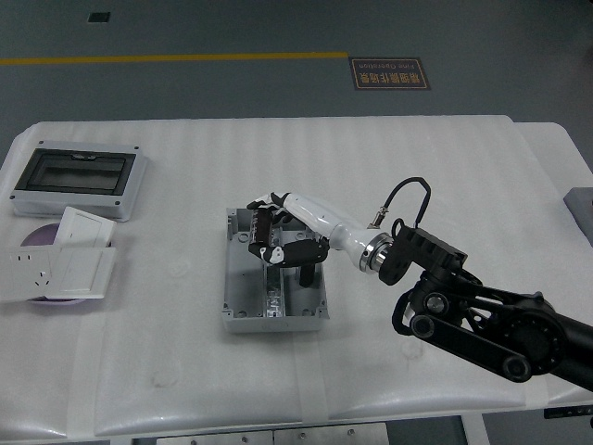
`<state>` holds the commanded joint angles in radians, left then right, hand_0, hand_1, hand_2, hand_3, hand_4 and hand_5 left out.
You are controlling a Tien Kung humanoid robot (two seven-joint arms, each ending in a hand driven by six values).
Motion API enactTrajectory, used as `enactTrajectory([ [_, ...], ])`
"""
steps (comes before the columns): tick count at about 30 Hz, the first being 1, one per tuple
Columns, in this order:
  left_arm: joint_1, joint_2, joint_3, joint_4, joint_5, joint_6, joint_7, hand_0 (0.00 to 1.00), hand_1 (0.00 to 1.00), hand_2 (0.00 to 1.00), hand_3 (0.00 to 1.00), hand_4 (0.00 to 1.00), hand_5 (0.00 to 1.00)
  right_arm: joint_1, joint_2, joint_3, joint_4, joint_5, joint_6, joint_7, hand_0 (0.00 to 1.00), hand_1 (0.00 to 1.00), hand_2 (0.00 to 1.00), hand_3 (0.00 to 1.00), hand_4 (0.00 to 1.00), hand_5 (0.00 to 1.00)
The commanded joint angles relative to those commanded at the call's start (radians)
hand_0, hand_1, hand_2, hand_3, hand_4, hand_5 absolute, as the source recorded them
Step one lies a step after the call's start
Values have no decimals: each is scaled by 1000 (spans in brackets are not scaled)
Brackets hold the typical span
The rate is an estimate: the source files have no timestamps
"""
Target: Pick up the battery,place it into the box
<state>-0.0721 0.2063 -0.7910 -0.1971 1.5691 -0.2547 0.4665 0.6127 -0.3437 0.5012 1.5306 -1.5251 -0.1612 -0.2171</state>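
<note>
Dark cylindrical battery gripped by right hand, over grey box

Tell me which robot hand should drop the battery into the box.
Right. The right robot hand already holds the battery over the box; no left arm is in view.
</note>
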Motion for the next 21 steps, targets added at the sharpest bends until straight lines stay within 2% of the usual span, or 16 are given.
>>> enactTrajectory([
  [3,0,0,-1,0,1,-1,1,648,589,541,581,388,48,0,0,-3,-10,-6,2,0,770,751,789,951,560,260],
  [4,0,0,-1,0,0,-2,1,647,586,539,576,381,47,0,0,-4,-13,-6,3,0,786,758,787,977,680,325],
  [9,-1,-1,2,0,-4,-4,3,647,586,539,576,381,47,-3,1,-10,-36,-13,8,2,786,758,787,977,680,325],
  [10,-2,-1,2,0,-5,-4,4,647,585,538,578,373,39,-4,1,-11,-40,-15,10,1,793,759,766,983,751,357],
  [21,-3,-2,0,0,-3,-14,14,648,583,537,576,366,32,-5,-5,-15,-73,-36,35,3,796,751,750,978,766,366],
])
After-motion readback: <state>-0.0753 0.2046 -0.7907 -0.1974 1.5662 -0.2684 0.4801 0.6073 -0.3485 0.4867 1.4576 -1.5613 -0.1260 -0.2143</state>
